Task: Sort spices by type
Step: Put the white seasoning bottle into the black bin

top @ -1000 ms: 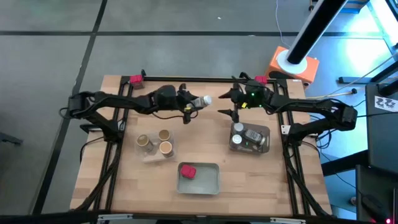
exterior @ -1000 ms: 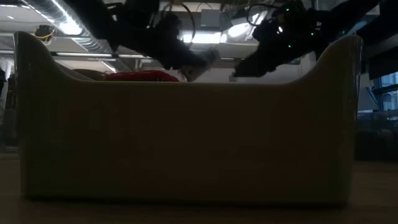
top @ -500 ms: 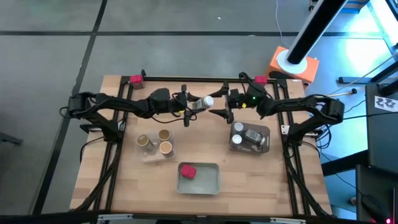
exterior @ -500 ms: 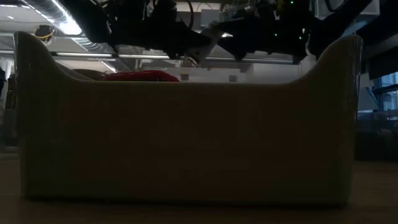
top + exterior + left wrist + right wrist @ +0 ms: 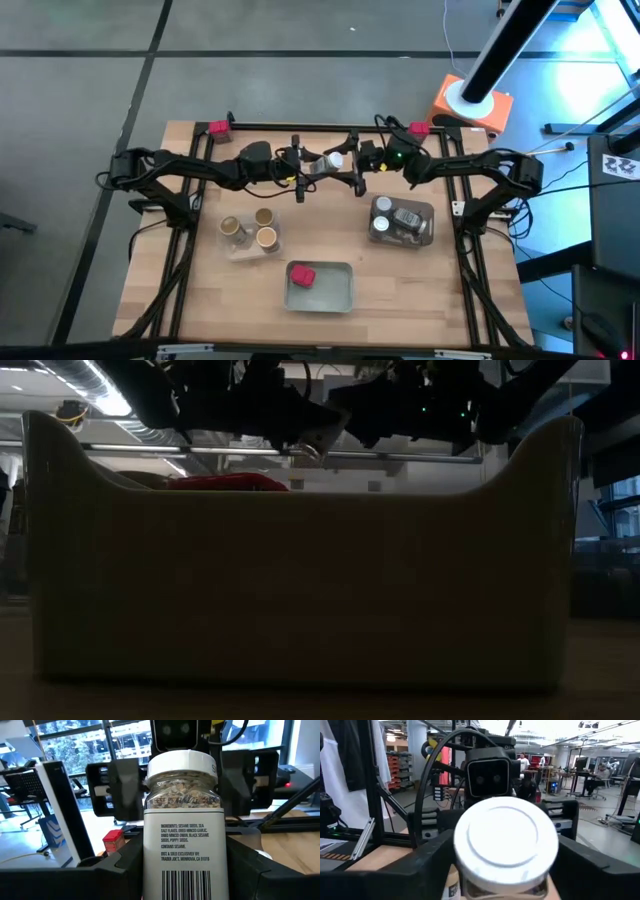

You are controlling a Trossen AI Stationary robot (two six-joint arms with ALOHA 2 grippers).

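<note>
Clear jar (image 5: 331, 163), clamped in left hand (image 5: 318, 168), right hand (image 5: 345, 165) apart around its lid, above wooden table (image 5: 400, 280).

Both dark arms are stretched in from their own sides and meet nose to nose over the far middle of the tabletop. Left gripper (image 5: 318, 168) has its jaws clamped on the body of a clear jar with a white lid (image 5: 331, 163), held sideways. Right gripper (image 5: 347, 166) sits right at the lid end, jaws spread on either side of it.
</note>
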